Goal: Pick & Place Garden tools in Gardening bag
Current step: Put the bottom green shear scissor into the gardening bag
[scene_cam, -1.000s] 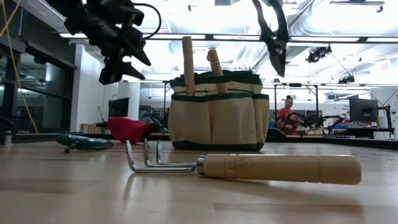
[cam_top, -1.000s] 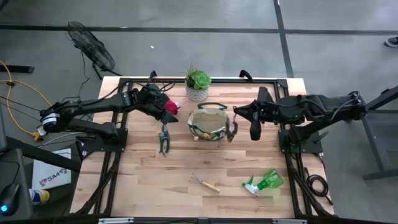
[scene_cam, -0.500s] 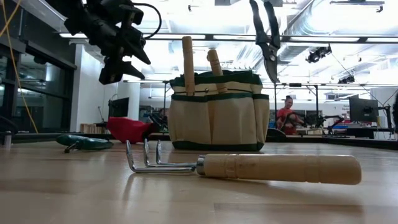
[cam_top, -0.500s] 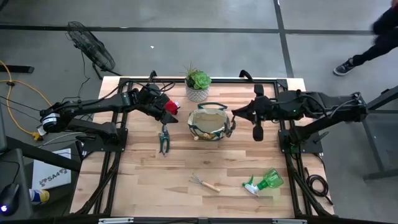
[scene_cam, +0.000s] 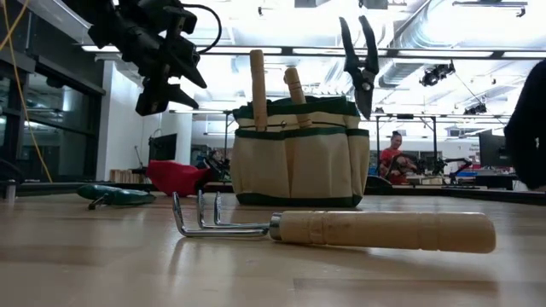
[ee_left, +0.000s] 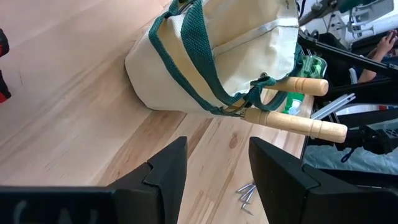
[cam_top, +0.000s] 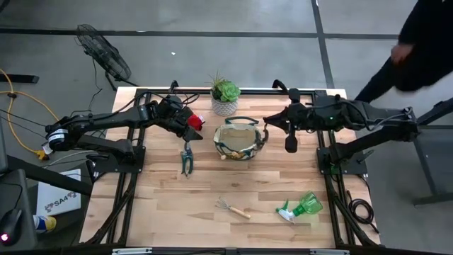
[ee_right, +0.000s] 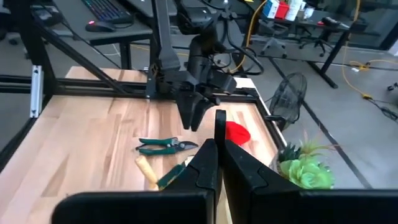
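Observation:
The gardening bag [cam_top: 241,140] stands on the table's middle, with two wooden trowel handles [scene_cam: 257,81] sticking up out of it. My right gripper [cam_top: 270,122] is shut on dark pruning shears [scene_cam: 359,66], which hang over the bag's right rim. My left gripper [cam_top: 188,120] is open and empty above the red glove [cam_top: 196,122], left of the bag. Green-handled shears [cam_top: 187,158], a hand rake [cam_top: 233,208] and a green spray bottle [cam_top: 304,207] lie on the table. My right gripper pinches a thin dark part of the shears [ee_right: 219,123] between its two shut fingers; which part it is cannot be told. The shears hang below the fingers, clear of the table. Their pointed tip [scene_cam: 363,111] points down beside the bag's top edge.
A green succulent in a white pot [cam_top: 225,97] stands just beyond the bag at the far edge. A person [cam_top: 425,42] stands off the table's far right corner. Bare wood lies between the bag and the rake.
My right gripper has kept the dark shears at the bag's right rim, and they still hang point down. A person has come into the high view at the far right.

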